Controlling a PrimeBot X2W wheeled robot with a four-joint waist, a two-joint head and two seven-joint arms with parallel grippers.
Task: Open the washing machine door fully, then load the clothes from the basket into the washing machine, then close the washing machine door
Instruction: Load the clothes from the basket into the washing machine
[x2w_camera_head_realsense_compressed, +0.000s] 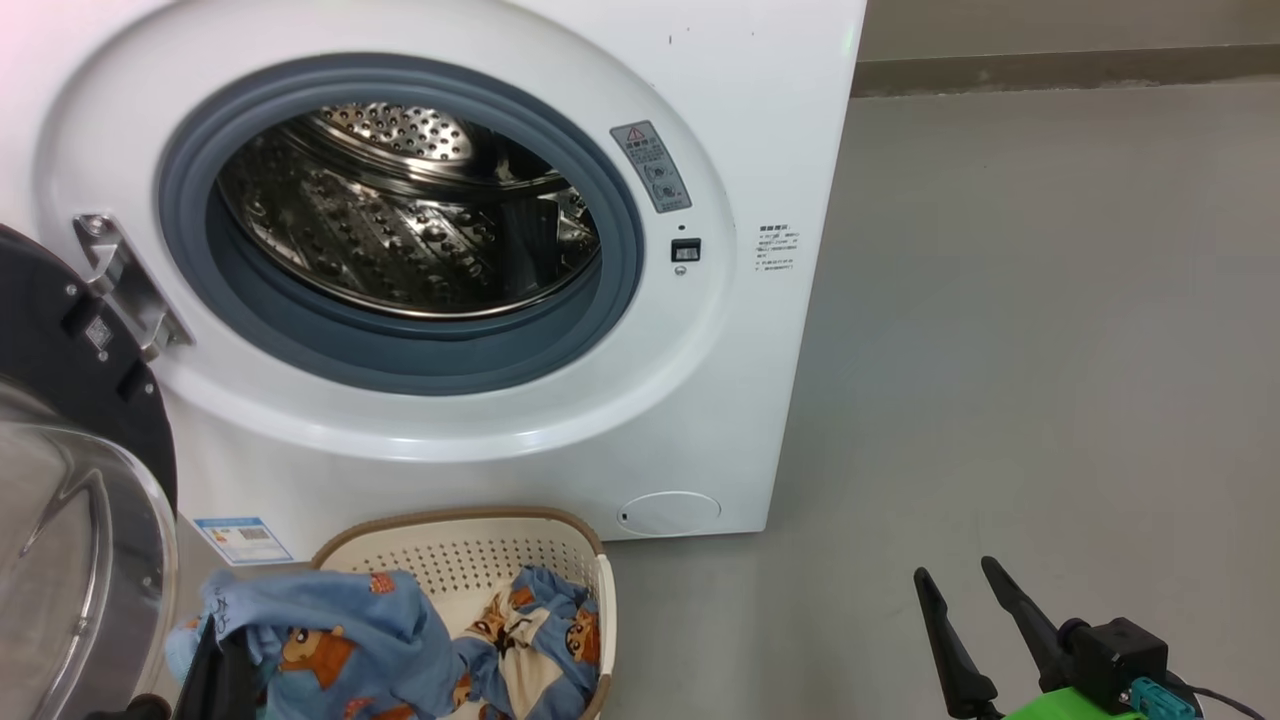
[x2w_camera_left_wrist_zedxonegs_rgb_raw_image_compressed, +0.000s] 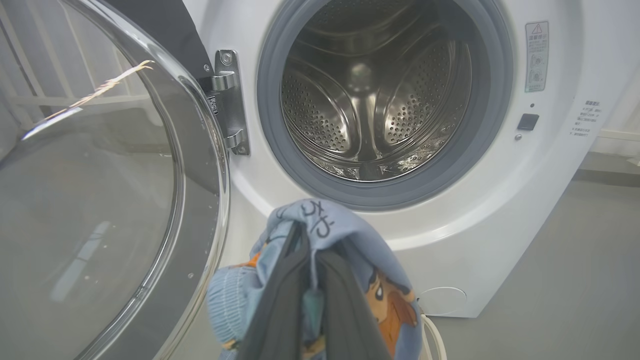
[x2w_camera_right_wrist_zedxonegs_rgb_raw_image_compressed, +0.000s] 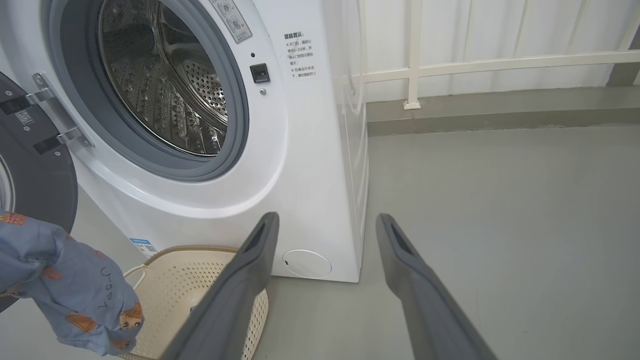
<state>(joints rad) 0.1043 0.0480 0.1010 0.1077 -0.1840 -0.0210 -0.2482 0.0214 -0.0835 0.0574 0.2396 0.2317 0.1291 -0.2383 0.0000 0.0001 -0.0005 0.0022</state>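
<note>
The washing machine stands with its steel drum empty. Its door hangs swung out to the left on a metal hinge, showing a black rim and a glass bowl. The cream basket sits on the floor below the opening. My left gripper is shut on a light-blue printed garment, holding it lifted over the basket's left side. More of the clothes lie inside the basket. At the lower right, over bare floor, my right gripper stands open and holds nothing.
Grey floor stretches to the right of the machine. A white railing and a low kerb run along the back wall. The open door takes up the space left of the basket. A round filter cap sits low on the machine's front.
</note>
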